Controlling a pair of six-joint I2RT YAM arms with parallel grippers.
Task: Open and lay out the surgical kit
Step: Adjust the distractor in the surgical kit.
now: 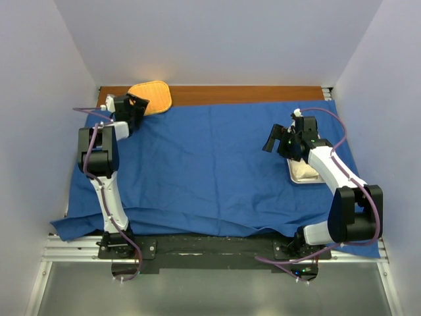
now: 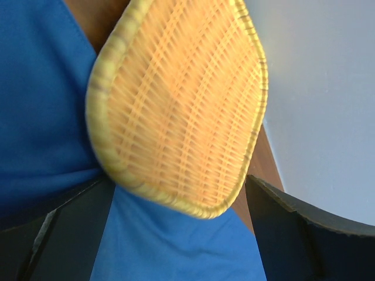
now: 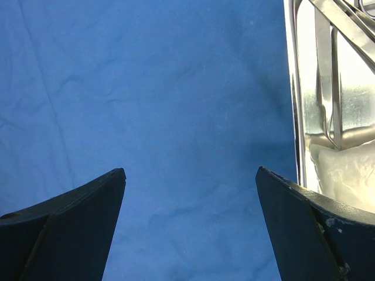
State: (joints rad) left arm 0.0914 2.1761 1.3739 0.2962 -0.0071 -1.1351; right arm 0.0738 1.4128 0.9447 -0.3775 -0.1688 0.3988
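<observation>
The big blue cloth (image 1: 210, 164) lies flat on a brown table (image 1: 250, 94). A shiny tray (image 3: 296, 93) with a white pad (image 3: 348, 170) sits on its right side. The left gripper (image 2: 181, 234), by the orange mat (image 1: 151, 96), and the right gripper (image 3: 190, 228), by the tray, gape open.

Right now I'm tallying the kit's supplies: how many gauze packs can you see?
1: the white gauze pack lies in the steel tray on the right of the blue cloth. More may hide in the tray's unseen part.
</observation>
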